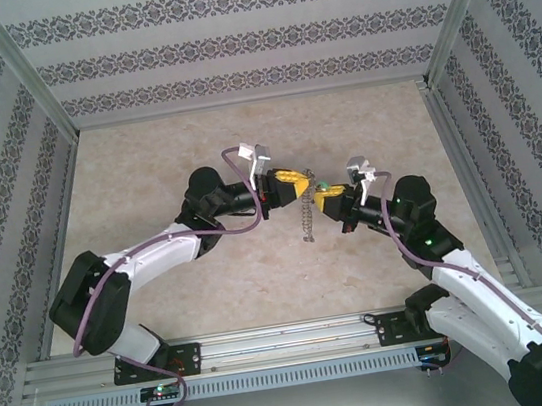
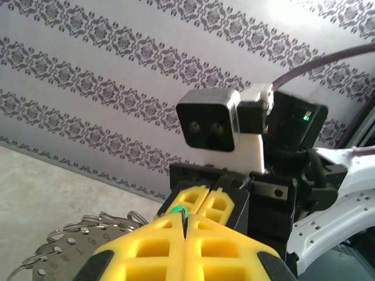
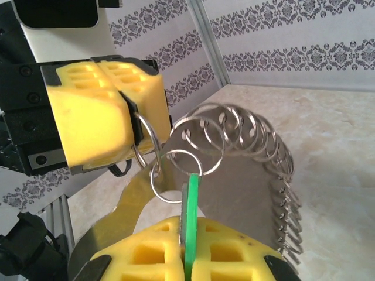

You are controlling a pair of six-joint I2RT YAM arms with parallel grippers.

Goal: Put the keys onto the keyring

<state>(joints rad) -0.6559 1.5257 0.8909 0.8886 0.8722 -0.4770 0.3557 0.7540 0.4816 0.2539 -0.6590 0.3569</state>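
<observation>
Right wrist view: green key (image 3: 190, 202) pinched in clenched right tool (image 3: 188, 234), tip at the loops of keyring (image 3: 246, 175); keyring clamped in left tool (image 3: 132, 126), off the table (image 3: 340, 146). Threading likely started, not finished.

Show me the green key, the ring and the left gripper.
green key (image 3: 190, 216): right wrist view, green plastic edge.
ring (image 3: 234, 181): right wrist view, flat metal band.
left gripper (image 1: 299, 185): top view, between its fingertips.

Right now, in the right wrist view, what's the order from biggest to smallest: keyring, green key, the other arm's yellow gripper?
1-2. keyring and left gripper: look about alike, both near the camera, so unranked.
3. green key, clearly smallest.
</observation>
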